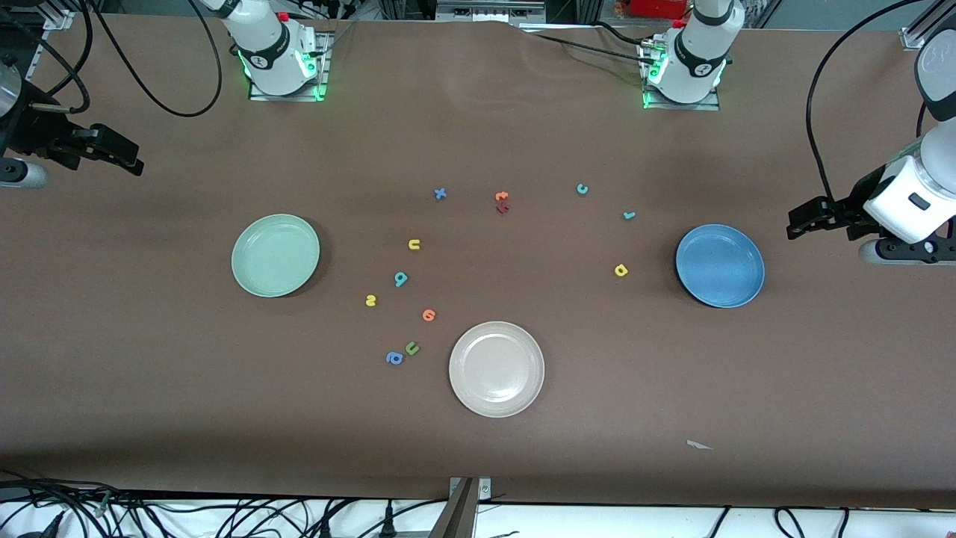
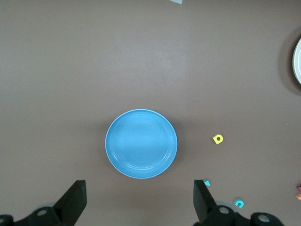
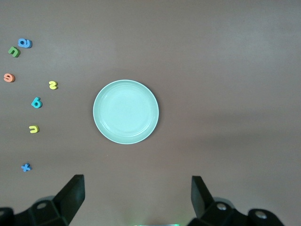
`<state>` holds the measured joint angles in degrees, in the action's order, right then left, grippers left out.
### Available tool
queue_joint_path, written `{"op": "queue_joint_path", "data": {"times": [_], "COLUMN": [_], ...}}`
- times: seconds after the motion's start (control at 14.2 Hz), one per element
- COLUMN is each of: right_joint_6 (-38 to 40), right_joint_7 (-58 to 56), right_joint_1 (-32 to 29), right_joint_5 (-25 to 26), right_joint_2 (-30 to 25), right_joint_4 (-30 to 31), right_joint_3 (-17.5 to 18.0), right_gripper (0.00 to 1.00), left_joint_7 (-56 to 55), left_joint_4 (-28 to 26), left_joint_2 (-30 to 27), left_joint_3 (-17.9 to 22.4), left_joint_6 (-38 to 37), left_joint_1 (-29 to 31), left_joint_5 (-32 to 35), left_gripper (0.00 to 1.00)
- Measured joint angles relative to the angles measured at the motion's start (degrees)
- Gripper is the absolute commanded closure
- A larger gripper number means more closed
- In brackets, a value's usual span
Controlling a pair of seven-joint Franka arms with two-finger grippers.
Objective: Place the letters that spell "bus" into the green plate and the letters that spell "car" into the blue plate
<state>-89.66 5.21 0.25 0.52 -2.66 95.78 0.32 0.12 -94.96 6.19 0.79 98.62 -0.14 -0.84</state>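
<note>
Front view, near to far: beige-white plate (image 1: 497,369) sits closest to the camera, mid-table. Just beside it toward the right arm's end: blue a (image 1: 394,359) and green u (image 1: 411,348), almost touching each other. Orange letter (image 1: 429,315) a bit farther up.

"bus" letters, all loose on the table, none in a plate: yellow s (image 1: 371,300) nearest, teal b (image 1: 401,279) next, stem tilted off the table's axes, yellow u (image 1: 414,244) farthest of the three, opening facing the left arm's end. They form a rough line near the green plate (image 1: 275,255), which lies flat toward the right arm's end and holds no letters.

"car" letters, also loose: yellow a (image 1: 621,270) just beside the blue plate (image 1: 720,265), teal r (image 1: 629,216) farther back with its long axis lying roughly across the table, teal c (image 1: 582,190) farthest. Blue plate lies flat toward the left arm's end and holds no letters.

Farthest stray letters: blue x (image 1: 440,194), plus an orange piece (image 1: 502,196) touching a dark red one (image 1: 503,208).

Right gripper (image 3: 136,193) hangs off the right arm's end of the table, jaws spread wide, holding nothing; its wrist view looks down at the green plate. Left gripper (image 2: 140,195) waits at the other end, jaws wide too, nothing between them; blue plate is centred in its wrist view.
</note>
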Motion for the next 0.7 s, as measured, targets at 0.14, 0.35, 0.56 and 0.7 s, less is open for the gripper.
{"op": "queue_joint_path", "data": {"times": [0.14, 0.35, 0.56, 0.7], "right_joint_6": [0.00, 0.81, 1.28, 1.46], "right_joint_7": [0.00, 0.00, 0.00, 0.00], "right_joint_1": [0.03, 0.13, 0.13, 0.13], "right_joint_5": [0.00, -0.01, -0.03, -0.19], "right_joint_2": [0.00, -0.03, -0.04, -0.04], "right_joint_4": [0.00, -0.01, -0.01, -0.01], "right_joint_3": [0.25, 0.51, 0.51, 0.51], "right_gripper": [0.00, 0.00, 0.00, 0.00], "left_joint_7": [0.02, 0.07, 0.09, 0.09], "left_joint_4": [0.00, 0.00, 0.00, -0.05], "left_joint_2": [0.04, 0.14, 0.36, 0.60], "left_joint_3": [0.00, 0.00, 0.00, -0.03], "left_joint_6": [0.00, 0.00, 0.00, -0.01], "left_joint_1": [0.00, 0.00, 0.00, -0.04], "left_joint_5": [0.00, 0.00, 0.00, -0.51], "left_gripper": [0.00, 0.00, 0.00, 0.00]}}
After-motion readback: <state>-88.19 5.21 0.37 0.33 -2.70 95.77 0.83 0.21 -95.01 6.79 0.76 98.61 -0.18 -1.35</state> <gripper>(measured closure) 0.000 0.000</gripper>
